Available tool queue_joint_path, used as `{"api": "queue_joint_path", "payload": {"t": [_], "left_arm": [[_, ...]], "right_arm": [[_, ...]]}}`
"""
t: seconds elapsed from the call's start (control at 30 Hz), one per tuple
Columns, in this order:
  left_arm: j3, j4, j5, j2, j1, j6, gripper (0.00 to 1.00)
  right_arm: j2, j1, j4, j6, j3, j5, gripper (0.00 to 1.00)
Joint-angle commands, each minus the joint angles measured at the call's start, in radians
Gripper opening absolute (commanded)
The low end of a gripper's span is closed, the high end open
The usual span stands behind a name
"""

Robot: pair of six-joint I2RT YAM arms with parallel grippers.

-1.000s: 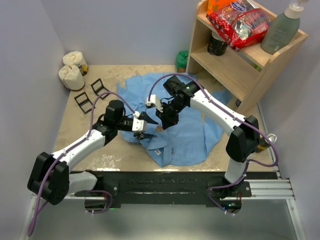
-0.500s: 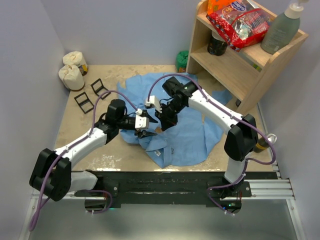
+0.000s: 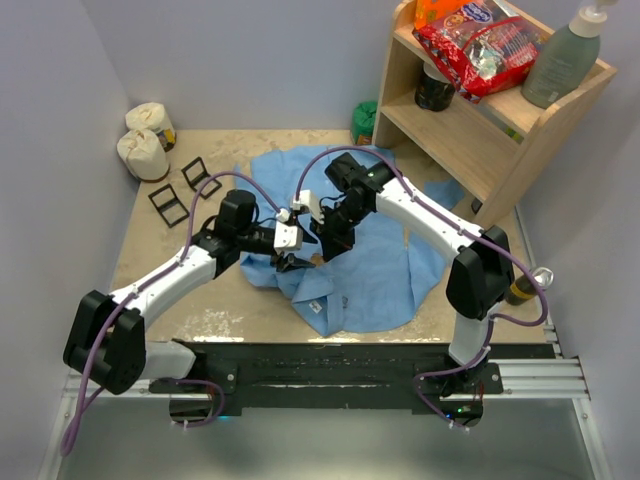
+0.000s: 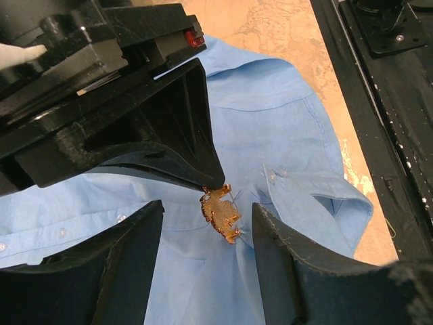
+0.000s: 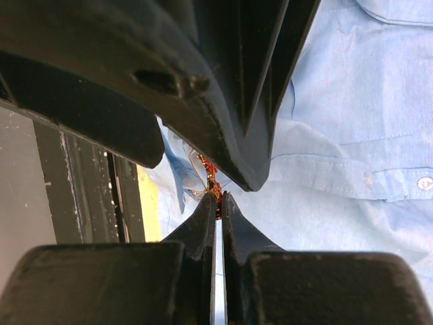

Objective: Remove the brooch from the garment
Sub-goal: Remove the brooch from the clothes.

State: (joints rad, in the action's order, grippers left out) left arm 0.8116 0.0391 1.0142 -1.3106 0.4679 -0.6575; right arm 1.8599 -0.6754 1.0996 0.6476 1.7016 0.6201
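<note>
Angling down over the garment [image 4: 270, 122], the right gripper [image 5: 218, 200] pinches the brooch [image 4: 220, 214]; the left gripper [image 4: 207, 233] gapes around it.

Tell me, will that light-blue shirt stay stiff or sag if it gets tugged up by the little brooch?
Probably floppy: the light-blue button-up shirt lies rumpled and folded. It would likely tent up around the small amber brooch rather than lift whole. It looks thin, so probably light.

brooch [image 5: 210, 177] | right wrist: mostly hidden | top view: small but visible
</note>
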Motion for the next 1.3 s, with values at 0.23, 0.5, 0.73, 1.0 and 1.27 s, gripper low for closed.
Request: {"api": "queue_joint_path", "payload": {"t": [0.23,0.5,0.73,1.0,1.27], "left_arm": [[0.038,0.027,0.057,0.002,0.011,-0.010,0.57],[0.008,-0.056,0.029,-0.006,0.012,0.053,0.52],[-0.061,-0.162,0.043,0.017,0.012,0.124,0.53],[-0.077,-0.202,0.089,0.027,0.006,0.118,0.53],[-0.080,-0.200,0.057,0.024,0.006,0.102,0.54]], "right_arm": [[-0.067,-0.004,-0.023,-0.011,0.000,0.003,0.00],[-0.073,-0.006,-0.027,-0.011,0.000,0.009,0.00],[-0.097,-0.004,-0.049,-0.011,-0.029,0.012,0.00],[-0.099,0.014,-0.058,-0.002,-0.068,0.049,0.00],[-0.073,0.063,-0.011,0.011,-0.007,0.162,0.00]]}}
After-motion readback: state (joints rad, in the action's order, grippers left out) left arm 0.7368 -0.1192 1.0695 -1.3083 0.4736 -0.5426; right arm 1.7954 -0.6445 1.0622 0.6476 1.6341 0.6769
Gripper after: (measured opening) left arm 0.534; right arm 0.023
